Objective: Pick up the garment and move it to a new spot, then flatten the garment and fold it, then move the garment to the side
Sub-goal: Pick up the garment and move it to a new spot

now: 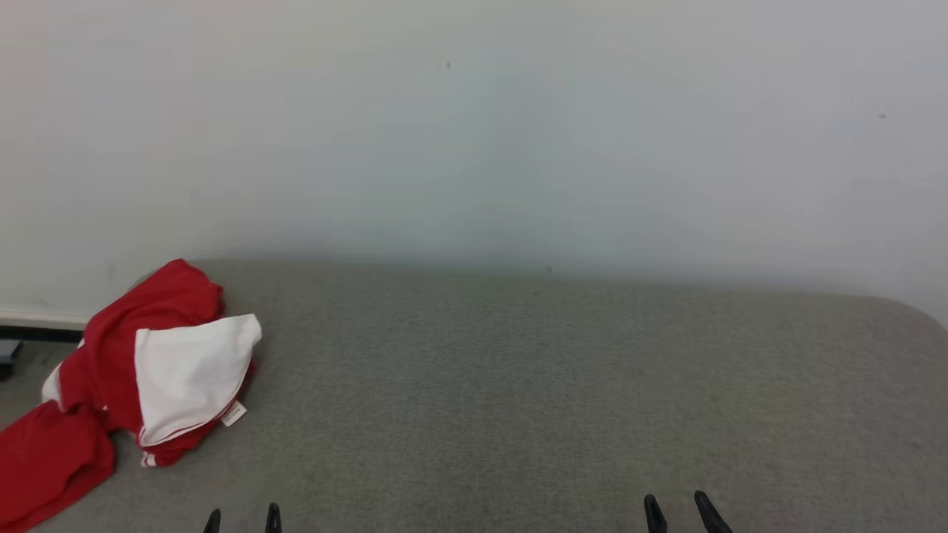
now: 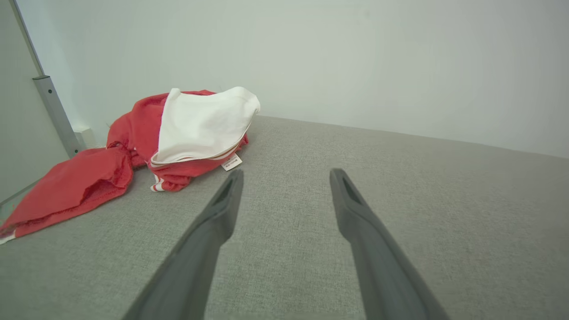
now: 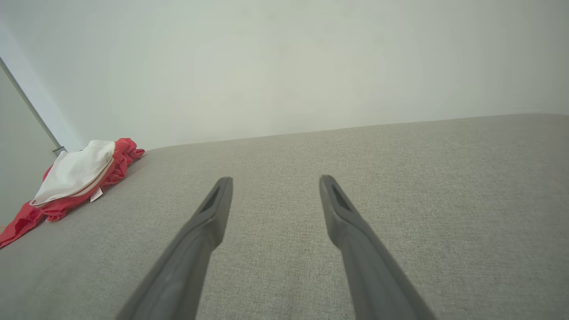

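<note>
A crumpled red and white garment (image 1: 155,366) lies in a heap at the far left of the grey surface, one red part trailing over the left edge. A small white label sticks out at its near side. The left wrist view has the garment (image 2: 186,133) ahead and to the left, the right wrist view has the garment (image 3: 75,178) far off to the left. My left gripper (image 1: 243,520) sits open at the bottom edge, to the right of the heap and apart from it. My right gripper (image 1: 681,511) is open too, over bare fabric.
The grey fabric-covered surface (image 1: 555,400) stretches wide to the right of the garment, its far edge meeting a plain pale wall (image 1: 474,133). A metal post (image 2: 55,111) stands at the left past the surface's edge.
</note>
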